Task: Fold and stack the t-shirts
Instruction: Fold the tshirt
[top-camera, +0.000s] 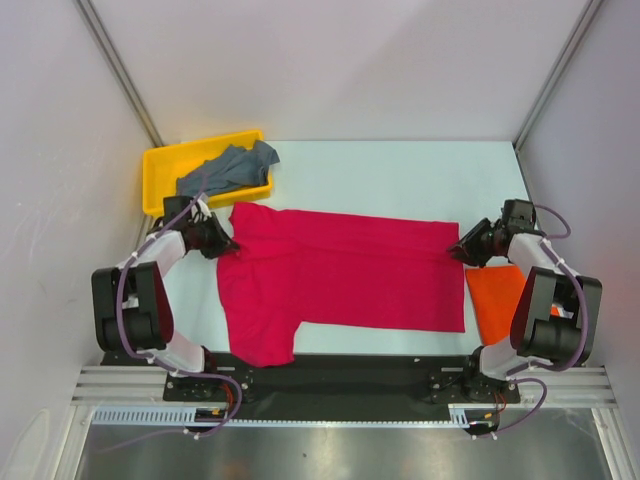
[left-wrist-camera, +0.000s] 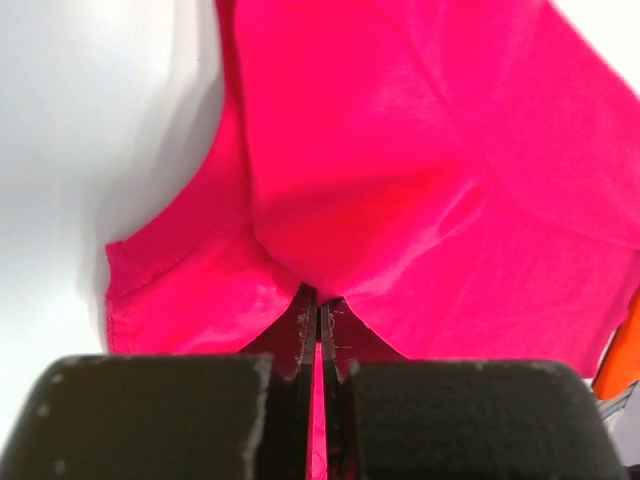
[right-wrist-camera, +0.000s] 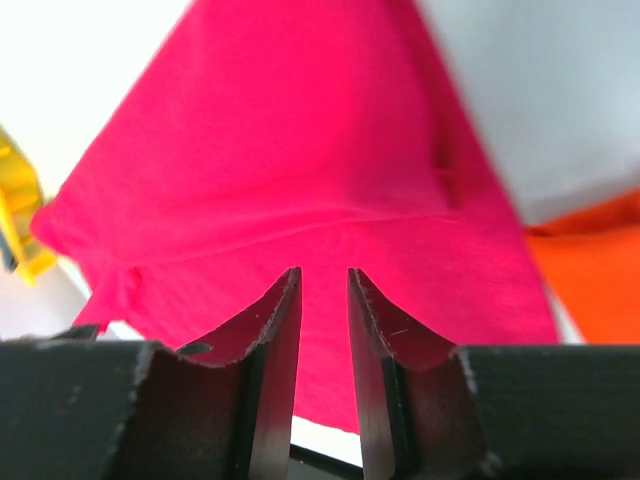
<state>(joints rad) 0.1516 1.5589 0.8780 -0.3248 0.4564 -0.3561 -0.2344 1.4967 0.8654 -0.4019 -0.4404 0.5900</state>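
The crimson-pink t-shirt (top-camera: 340, 275) lies across the table's middle, its back part folded forward, one sleeve toward the front left. My left gripper (top-camera: 228, 245) is at its left edge, shut on a pinch of the cloth (left-wrist-camera: 400, 150) between the jaws (left-wrist-camera: 318, 310). My right gripper (top-camera: 458, 252) is at the shirt's right edge, its jaws a little apart over the cloth (right-wrist-camera: 300, 150), holding nothing (right-wrist-camera: 323, 280). The orange-red t-shirt (top-camera: 500, 300) lies folded at the right, partly under the right arm. The grey-blue t-shirt (top-camera: 225, 170) lies crumpled in the tray.
A yellow plastic tray (top-camera: 160, 165) stands at the back left, just behind my left gripper. White walls close in the table on three sides. A black rail runs along the near edge by the arm bases.
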